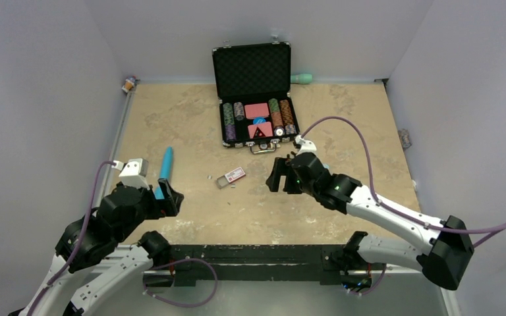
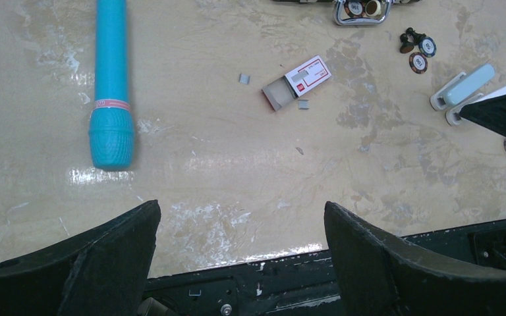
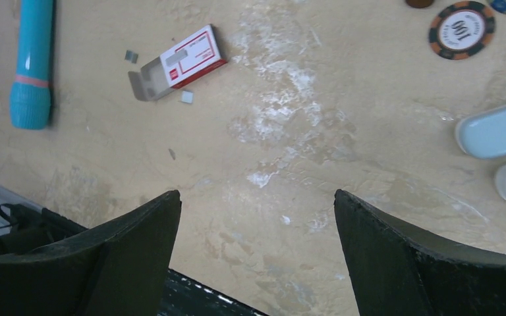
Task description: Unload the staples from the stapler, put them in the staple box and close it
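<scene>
The stapler (image 2: 464, 85) has a light-blue top and a white base and lies on the tan table at the right of the left wrist view. Its two arms look spread apart, and the right gripper's dark finger partly covers it. It also shows at the right edge of the right wrist view (image 3: 497, 128). In the top view it is hidden under the right arm. A red-and-white staple box (image 1: 232, 176) lies open mid-table, with small loose staple strips (image 2: 304, 104) beside it. My right gripper (image 1: 280, 178) is open and empty, just left of the stapler. My left gripper (image 1: 170, 199) is open and empty near the front left.
A teal cylinder (image 1: 165, 170) lies just beyond the left gripper. An open black poker-chip case (image 1: 253, 92) stands at the back centre. Loose chips (image 3: 462, 29) lie near the stapler. The black mounting rail (image 1: 257, 253) runs along the near edge.
</scene>
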